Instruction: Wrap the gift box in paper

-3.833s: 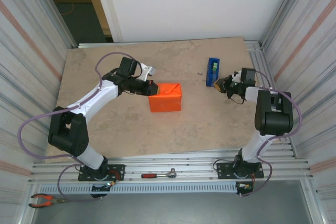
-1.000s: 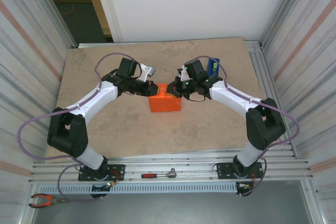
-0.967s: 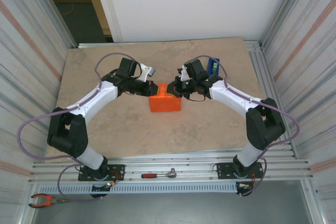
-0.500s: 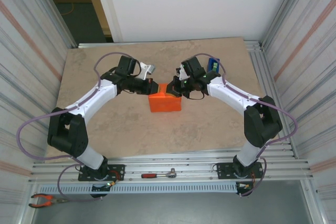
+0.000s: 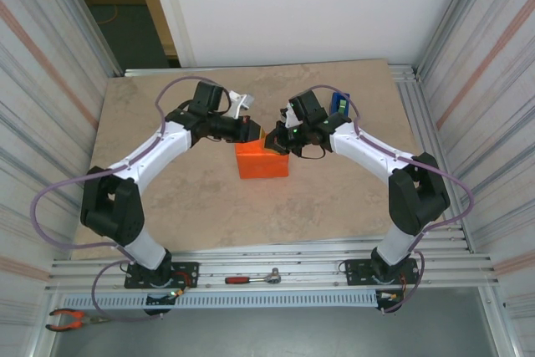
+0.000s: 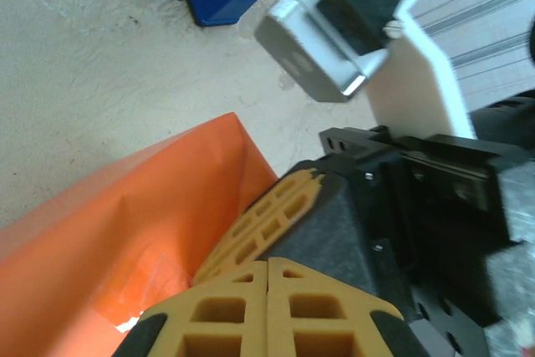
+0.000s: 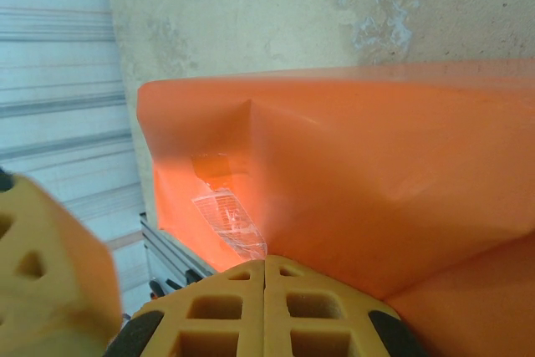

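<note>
Paper (image 5: pixel 263 158) is already folded round the gift box, which is hidden under it. The orange parcel sits mid-table, with the blue tape dispenser (image 5: pixel 338 106) well apart on the far right.

Handling, my guess: light parcel, stiff cardboard core, thin slick skin that creases, tears easily and springs open where untaped. It probably slides if I shove it. Best hold is on the loose flap edge at the far end, not the flat faces. Press the folds down onto the box rather than pull.

Left gripper (image 5: pixel 251 130): jaws pressed together, tips in the air just above the parcel, close to the right gripper. Nothing shows between the pads.

Right gripper (image 5: pixel 270 141): jaws pressed together too, tips right at the orange face beside a clear tape patch (image 7: pixel 227 213). Can't tell if either one nips a sliver of paper.
</note>
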